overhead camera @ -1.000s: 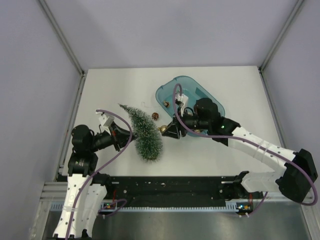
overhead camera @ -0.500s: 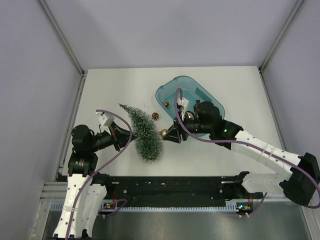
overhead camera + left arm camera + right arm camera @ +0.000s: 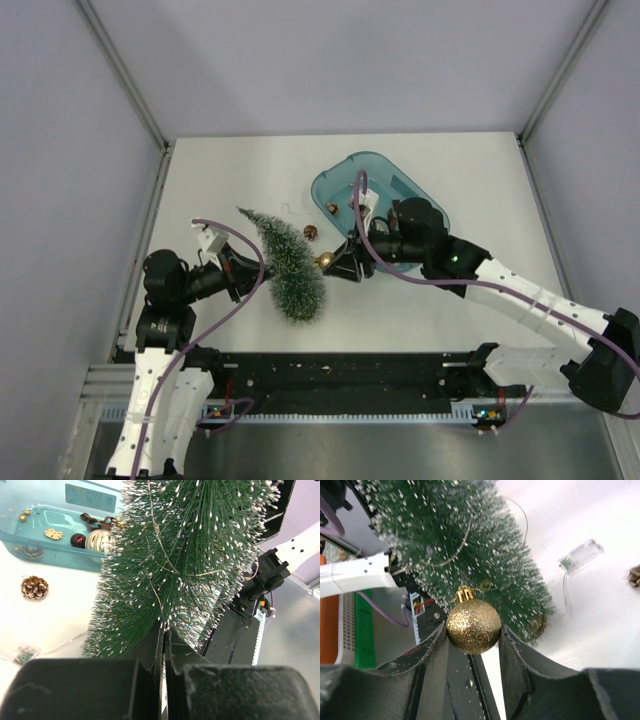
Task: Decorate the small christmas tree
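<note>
The small christmas tree [image 3: 288,262] is dark green with frosted bristles. It lies tilted, tip to the far left and base toward the near edge. My left gripper [image 3: 254,272] is shut on its lower part, jaws nearly closed among the bristles [image 3: 164,630]. My right gripper [image 3: 335,263] is shut on a gold glitter ball [image 3: 473,626] and holds it against the tree's right side [image 3: 455,545]. The ball's gold cap touches the bristles. The ball also shows in the top view [image 3: 323,260]. The tree's wooden base [image 3: 537,626] peeks out below the bristles.
A teal tray [image 3: 405,185] stands behind the right gripper and holds a silver ball [image 3: 98,539], a dark red ball [image 3: 77,540] and gold bits. A pinecone [image 3: 310,231] lies on the table beside the tree. A clear battery pack [image 3: 580,556] with thin wire lies beyond the tree.
My right gripper with the gold ball has shifted slightly, staying against the tree's right side. The left arm and the tree have not moved.
</note>
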You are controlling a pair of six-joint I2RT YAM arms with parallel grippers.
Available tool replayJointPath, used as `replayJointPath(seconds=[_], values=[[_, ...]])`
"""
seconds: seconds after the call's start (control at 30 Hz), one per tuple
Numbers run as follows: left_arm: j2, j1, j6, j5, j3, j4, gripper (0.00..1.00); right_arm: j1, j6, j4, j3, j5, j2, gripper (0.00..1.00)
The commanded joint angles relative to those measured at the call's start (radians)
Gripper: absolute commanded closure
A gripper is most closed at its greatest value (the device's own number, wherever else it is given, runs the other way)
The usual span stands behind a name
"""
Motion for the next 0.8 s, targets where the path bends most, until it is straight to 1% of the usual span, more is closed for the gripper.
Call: replayJointPath(seconds=[0.0, 0.27, 0.47, 0.77], values=[[-0.007, 0.0, 0.005, 0.01, -0.005, -0.002, 1.0, 0.014, -0.021, 0.025, 0.057, 0.005, -0.032, 0.82], [-0.009, 0.0, 0.003, 0.01, -0.004, -0.003, 1.0, 0.013, -0.044, 0.022, 0.065, 0.039, -0.012, 0.83], [-0.011, 0.0, 0.003, 0.013, -0.001, -0.005, 1.0, 0.013, -0.066, 0.059, 0.056, 0.132, 0.001, 0.84], [-0.007, 0.0, 0.003, 0.016, 0.002, -0.005, 1.0, 0.013, -0.07, 0.08, 0.051, 0.139, 0.04, 0.85]])
